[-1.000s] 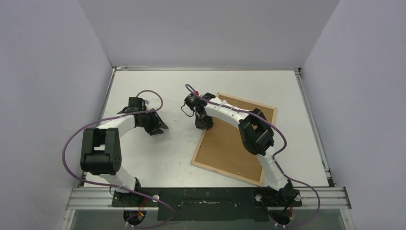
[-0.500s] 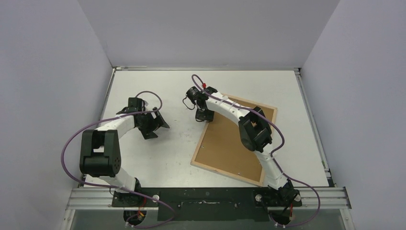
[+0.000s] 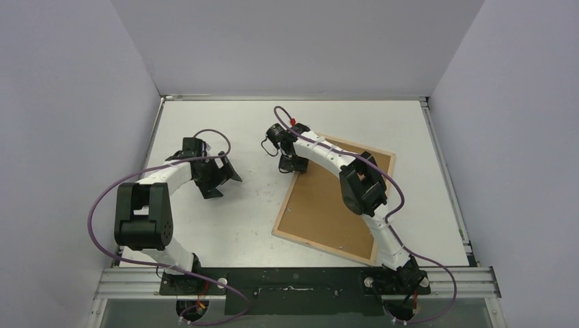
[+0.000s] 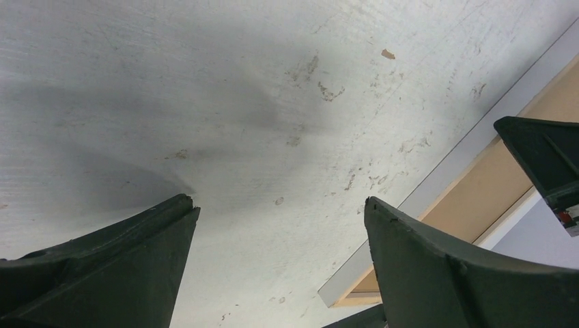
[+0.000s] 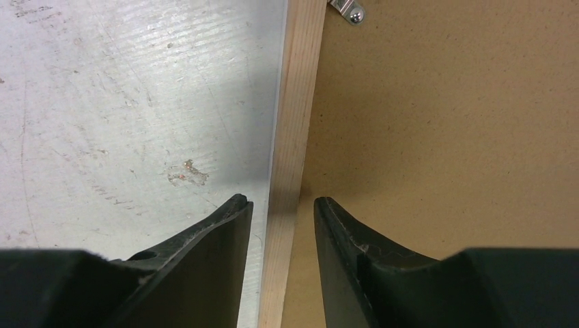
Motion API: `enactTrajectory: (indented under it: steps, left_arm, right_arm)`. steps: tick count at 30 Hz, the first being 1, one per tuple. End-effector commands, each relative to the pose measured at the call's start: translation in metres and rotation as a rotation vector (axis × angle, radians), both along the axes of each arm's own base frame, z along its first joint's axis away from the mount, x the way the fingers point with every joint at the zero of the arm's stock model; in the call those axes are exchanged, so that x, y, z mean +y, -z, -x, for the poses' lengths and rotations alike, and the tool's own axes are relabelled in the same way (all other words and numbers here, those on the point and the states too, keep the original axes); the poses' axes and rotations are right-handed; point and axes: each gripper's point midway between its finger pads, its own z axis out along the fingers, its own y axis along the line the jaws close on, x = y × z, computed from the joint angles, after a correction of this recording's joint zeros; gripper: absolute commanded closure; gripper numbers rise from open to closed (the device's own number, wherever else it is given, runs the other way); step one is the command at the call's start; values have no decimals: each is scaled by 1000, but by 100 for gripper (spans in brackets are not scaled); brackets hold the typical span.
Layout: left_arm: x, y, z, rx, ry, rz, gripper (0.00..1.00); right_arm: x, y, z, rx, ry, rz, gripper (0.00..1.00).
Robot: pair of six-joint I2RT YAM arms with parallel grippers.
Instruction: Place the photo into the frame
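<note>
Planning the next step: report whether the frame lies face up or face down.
Face down: the frame shows its pale bare-wood back rim upward, with the brown backing board set inside it.

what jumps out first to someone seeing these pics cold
The brown backing board sits inside the pale-wood frame, which lies slanted on the right half of the white table. The right gripper hangs over the frame's far left edge, jaws straddling the wood strip. The left gripper stands wide open over the tabletop to the left.
</note>
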Motion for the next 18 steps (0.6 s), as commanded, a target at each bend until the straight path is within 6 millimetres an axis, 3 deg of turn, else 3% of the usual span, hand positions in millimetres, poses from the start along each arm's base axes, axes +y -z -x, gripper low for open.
enactTrajectory:
  steps: [1, 8, 13, 18]
  left_arm:
    - [-1, -18, -15, -67, 39, 19, 3]
    - [-9, -15, -14, -74, 59, 70, 3]
    - [-29, -28, -19, -150, 125, 163, 13]
    - [-58, -36, -21, -169, 200, 225, 22]
  right_arm:
    - [-2, 6, -7, -1, 18, -7, 62]
    - [6, 15, -9, 18, 13, -44, 68]
    - [9, 15, -10, 22, 12, -63, 75]
    - [21, -11, -19, -22, -8, -131, 99]
